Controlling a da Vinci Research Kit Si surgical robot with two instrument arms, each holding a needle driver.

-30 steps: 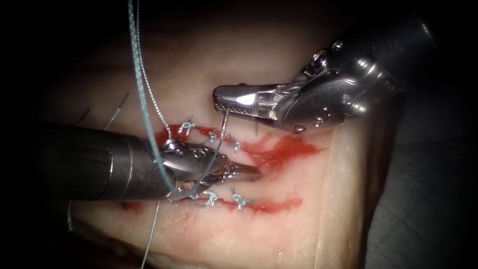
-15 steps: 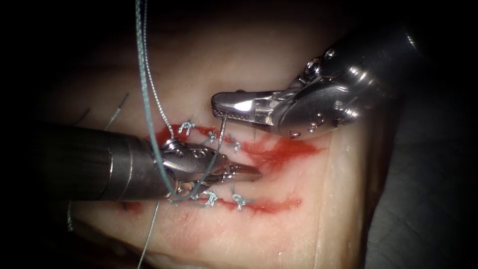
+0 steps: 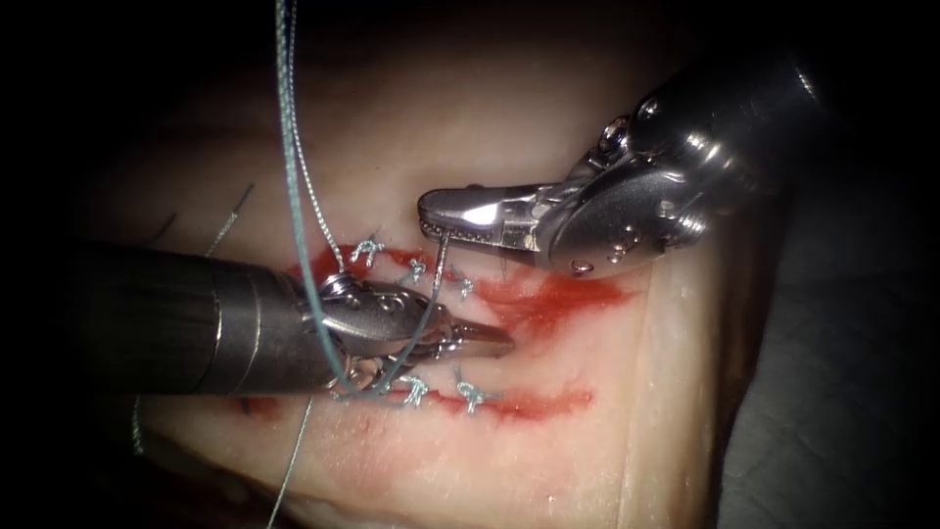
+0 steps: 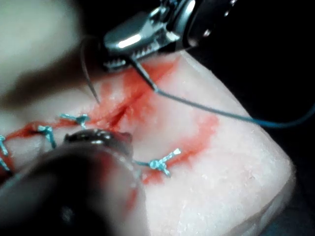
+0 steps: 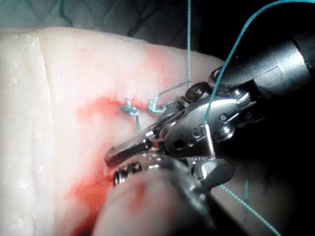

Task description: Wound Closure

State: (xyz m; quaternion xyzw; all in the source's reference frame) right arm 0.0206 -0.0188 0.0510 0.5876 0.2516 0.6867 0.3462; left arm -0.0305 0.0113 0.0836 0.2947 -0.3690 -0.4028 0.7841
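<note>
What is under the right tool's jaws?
The needle hangs from the right tool, gripped near its thread end, above the tissue and red fluid. In the left wrist view its tip nears the tissue; contact is unclear.

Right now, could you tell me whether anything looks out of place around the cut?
Thread is draped across the left gripper, running toward the needle held by the right gripper. Red fluid has smeared over the tissue right of the knots.

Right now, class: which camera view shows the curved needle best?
The left wrist view: the needle shows its arc from the right claw to its tip at the tissue. The endoscope view foreshortens the needle into a short stretch. In the right wrist view I cannot make it out.
</note>
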